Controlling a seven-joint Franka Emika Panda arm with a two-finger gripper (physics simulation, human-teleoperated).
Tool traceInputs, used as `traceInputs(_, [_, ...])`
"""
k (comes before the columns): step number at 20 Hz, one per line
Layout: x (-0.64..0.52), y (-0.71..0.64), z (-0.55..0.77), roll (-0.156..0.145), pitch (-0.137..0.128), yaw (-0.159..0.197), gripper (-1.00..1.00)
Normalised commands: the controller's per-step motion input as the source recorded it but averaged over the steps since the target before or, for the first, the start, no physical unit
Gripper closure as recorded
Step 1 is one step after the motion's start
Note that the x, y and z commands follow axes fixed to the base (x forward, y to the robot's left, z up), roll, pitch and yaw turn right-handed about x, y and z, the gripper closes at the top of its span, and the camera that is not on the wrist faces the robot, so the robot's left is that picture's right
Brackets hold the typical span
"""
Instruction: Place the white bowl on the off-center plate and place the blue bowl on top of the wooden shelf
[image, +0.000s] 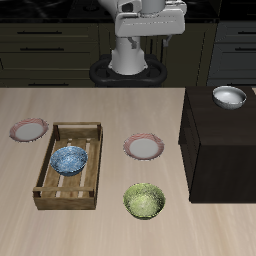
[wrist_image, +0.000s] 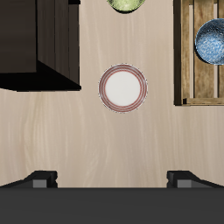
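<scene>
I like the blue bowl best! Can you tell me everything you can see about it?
The blue bowl is small and round, blue with white speckles inside, and looks glazed. It sits upright and empty inside the light wooden crate, around the middle. It rests on the crate's slatted floor, close to its walls. Nothing is holding it, and nothing lies in it or on top of it.

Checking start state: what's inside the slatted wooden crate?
The blue bowl sits inside the wooden crate, around its middle. The slats under the bowl are covered; nothing else shows inside.
</scene>
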Motion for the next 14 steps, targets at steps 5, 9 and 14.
traceInputs(5, [0.11, 0.19, 0.04, -0.004, 0.002, 0.008, -1.00])
traceInputs(9, [0.16, 0.25, 0.08, -0.009, -0.007, 0.008, -1.00])
traceInputs(14, [0.16, 0.24, 0.07, -0.007, 0.002, 0.008, -1.00])
